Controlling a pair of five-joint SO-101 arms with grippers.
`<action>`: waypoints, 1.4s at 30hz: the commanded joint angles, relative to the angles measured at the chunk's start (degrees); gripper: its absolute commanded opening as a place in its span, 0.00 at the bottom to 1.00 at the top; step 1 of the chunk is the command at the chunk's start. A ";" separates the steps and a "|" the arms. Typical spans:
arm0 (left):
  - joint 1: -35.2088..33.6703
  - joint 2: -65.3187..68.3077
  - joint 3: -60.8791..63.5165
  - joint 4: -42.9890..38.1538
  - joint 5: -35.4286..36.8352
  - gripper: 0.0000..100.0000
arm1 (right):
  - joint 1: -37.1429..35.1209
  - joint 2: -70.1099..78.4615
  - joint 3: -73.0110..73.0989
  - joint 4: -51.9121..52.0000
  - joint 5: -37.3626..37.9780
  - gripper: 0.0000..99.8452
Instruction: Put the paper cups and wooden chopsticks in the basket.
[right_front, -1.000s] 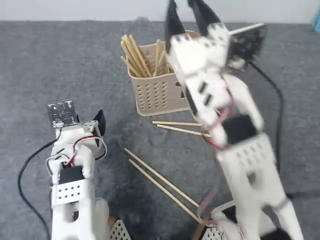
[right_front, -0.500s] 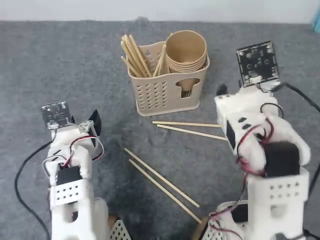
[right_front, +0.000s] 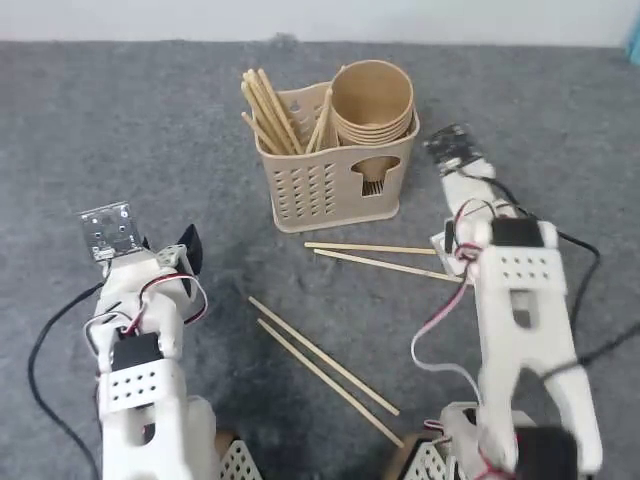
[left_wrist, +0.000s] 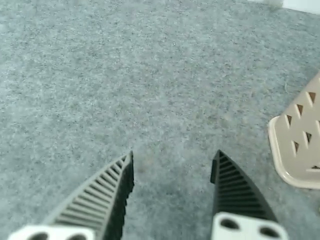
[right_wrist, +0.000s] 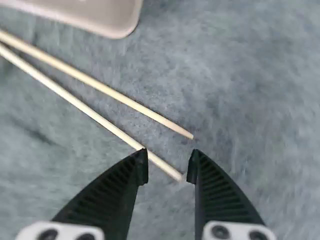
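A beige basket (right_front: 330, 185) stands at the back centre with stacked paper cups (right_front: 372, 95) and several wooden chopsticks (right_front: 268, 108) in it. Two chopsticks (right_front: 375, 254) lie on the carpet in front of it, and two more (right_front: 322, 366) lie nearer me. My right gripper (right_wrist: 168, 159) is open and low over the right-hand ends of the first pair (right_wrist: 92, 85); the tip of one stick (right_wrist: 170, 170) lies between its fingers. The right arm (right_front: 510, 270) covers that gripper from above. My left gripper (left_wrist: 175, 157) is open over bare carpet at the left (right_front: 190, 245), holding nothing.
Grey carpet (right_front: 120, 130) covers the whole floor. A lower corner of the basket (left_wrist: 300, 150) shows off to one side of the left gripper, and its base edge (right_wrist: 85, 12) lies beyond the right gripper. Cables trail behind both arms.
The right arm has swung back from over the basket, leaving the stacked cups inside, and dropped down to the ends of the two chopsticks. The left arm has hardly shifted.
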 joint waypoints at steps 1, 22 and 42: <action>-0.44 -1.14 -2.07 0.18 0.62 0.24 | 0.75 6.11 -0.53 -6.73 7.91 0.15; -0.26 -1.14 -1.98 -1.49 0.62 0.24 | -0.66 33.63 -11.96 -14.73 12.31 0.15; -0.18 -1.14 -1.98 -1.58 0.53 0.24 | -1.10 27.74 -10.81 6.11 16.97 0.01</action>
